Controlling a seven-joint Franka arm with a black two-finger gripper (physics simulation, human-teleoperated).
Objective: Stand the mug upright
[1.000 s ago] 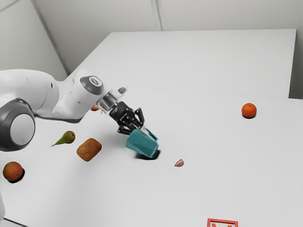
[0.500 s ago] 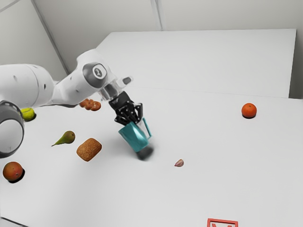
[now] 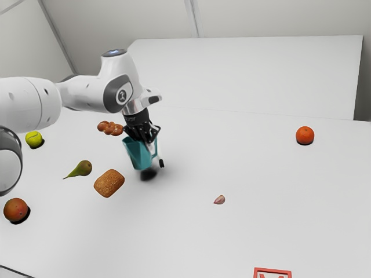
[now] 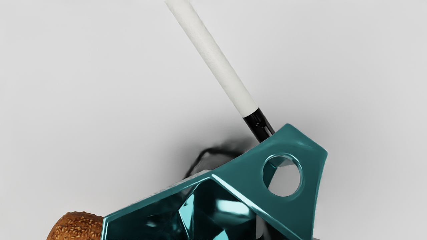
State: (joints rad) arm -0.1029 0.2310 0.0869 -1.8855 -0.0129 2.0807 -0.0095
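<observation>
The gripper (image 3: 145, 136) is shut on the teal mug (image 3: 138, 154) near its rim and holds it above the table, a dark shadow below. The mug leans slightly, its mouth upward and its base lower. In the wrist view the faceted inside of the mug (image 4: 217, 206) and its flat handle piece with a round hole are visible. Part of the gripper (image 4: 265, 230) appears at the bottom edge beside the mug's wall, mostly hidden. A white marker with a black end (image 4: 213, 60) lies beyond the handle.
A seeded bread roll (image 3: 109, 183) lies near the mug, with a pear (image 3: 79, 169) and a reddish fruit (image 3: 16, 210) farther to the exterior view's left. Brown sausage-like food (image 3: 110, 128) sits behind. A garlic clove (image 3: 219, 200) and an orange (image 3: 305, 135) lie to the exterior view's right.
The hand has risen and moved to the exterior view's left with the mug, swinging to point more steeply down. The mug has turned from strongly tilted to nearly upright.
</observation>
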